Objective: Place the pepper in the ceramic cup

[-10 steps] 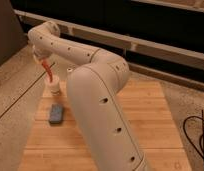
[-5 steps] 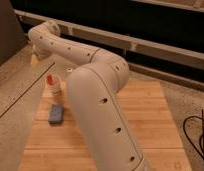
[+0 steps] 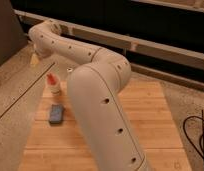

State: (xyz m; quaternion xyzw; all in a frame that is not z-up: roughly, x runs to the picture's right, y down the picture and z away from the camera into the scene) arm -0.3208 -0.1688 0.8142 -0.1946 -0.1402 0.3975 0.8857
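Nearest, the robot's white arm (image 3: 102, 105) fills the middle of the view, sweeping up and left across the wooden table (image 3: 145, 130). Just beyond its lower edge a small blue-grey block (image 3: 56, 113) lies flat on the table. Behind that stands the ceramic cup (image 3: 54, 90), upright, with the pepper (image 3: 51, 78) poking out of its rim, red-orange end up. So the pepper now sits in the cup with nothing touching it, and I judge the placement done. Farther back, the end effector (image 3: 37, 56) hangs at the far left, well above and apart from the cup; whether it is apart or together I cannot tell. A second ago it was right over the cup with the pepper dangling from it; since then the pepper has dropped into the cup.
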